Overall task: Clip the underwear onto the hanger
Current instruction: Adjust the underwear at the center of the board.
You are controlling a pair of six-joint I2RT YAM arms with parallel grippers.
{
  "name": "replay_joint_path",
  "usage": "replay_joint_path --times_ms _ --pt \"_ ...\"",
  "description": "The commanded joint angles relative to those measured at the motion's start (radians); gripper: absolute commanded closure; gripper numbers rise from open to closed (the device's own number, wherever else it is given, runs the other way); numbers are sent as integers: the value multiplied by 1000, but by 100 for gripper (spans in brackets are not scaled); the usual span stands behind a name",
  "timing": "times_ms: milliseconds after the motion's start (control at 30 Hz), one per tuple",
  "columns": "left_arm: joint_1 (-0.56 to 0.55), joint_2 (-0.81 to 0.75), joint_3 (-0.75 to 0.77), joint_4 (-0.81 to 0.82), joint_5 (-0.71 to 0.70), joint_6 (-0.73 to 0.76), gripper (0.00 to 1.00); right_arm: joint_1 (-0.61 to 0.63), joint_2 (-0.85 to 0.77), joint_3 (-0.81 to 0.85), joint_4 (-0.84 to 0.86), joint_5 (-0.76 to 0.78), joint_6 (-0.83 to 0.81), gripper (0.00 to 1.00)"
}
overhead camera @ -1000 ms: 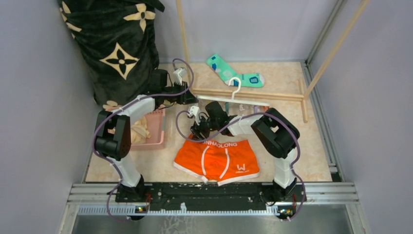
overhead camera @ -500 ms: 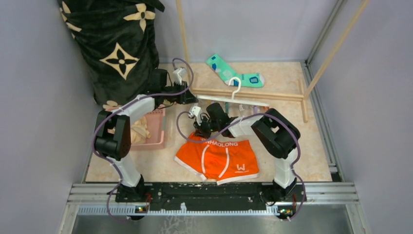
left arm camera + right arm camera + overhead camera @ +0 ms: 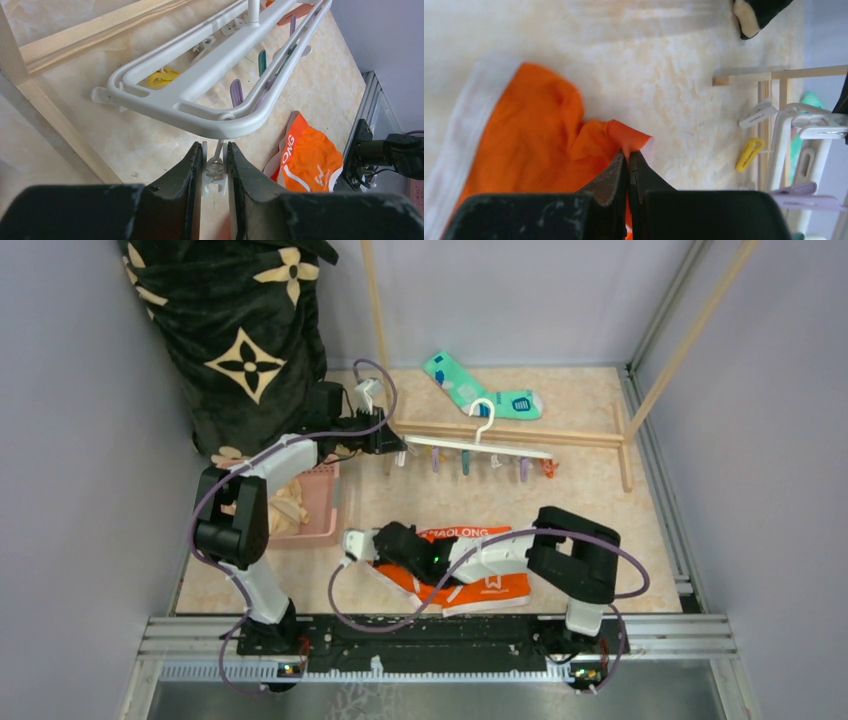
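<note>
Where the right arm was reaching toward the waistband beside the hanger a second ago, it is now lying low across the worktop [image 3: 600, 530] and stretching leftward over the underwear [image 3: 505, 592]. The underwear is no longer lying flat; its left side is bunching up. It is sitting near centre, its long axis running left to right and its waistband facing the far wall. The hanger [image 3: 480, 448] is staying beyond it, now well apart, also running left to right. The right fingers [image 3: 611, 175] are pinching together on an orange fold. The left fingers [image 3: 187, 170] are clamping a white peg [image 3: 216, 175] under the hanger's left end.
</note>
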Motion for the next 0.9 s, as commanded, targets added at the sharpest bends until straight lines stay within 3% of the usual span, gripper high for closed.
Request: replay_joint_path --times_ms 0,100,267,433,633,867 --pt "9 -11 39 15 26 -8 100 138 49 -41 23 370 -100 96" --pt "9 -11 38 15 26 -9 100 219 41 -30 -54 366 -12 79" --pt "10 -4 40 16 32 -16 100 294 -92 -13 -169 195 165 69" --pt "9 -5 39 14 30 -15 100 284 -306 -72 -184 6 266 64" --pt "11 -10 41 9 24 -12 100 -13 -542 -132 -190 -397 379 57" --pt "11 -14 42 6 23 -9 100 -260 -437 -68 -284 -672 240 49"
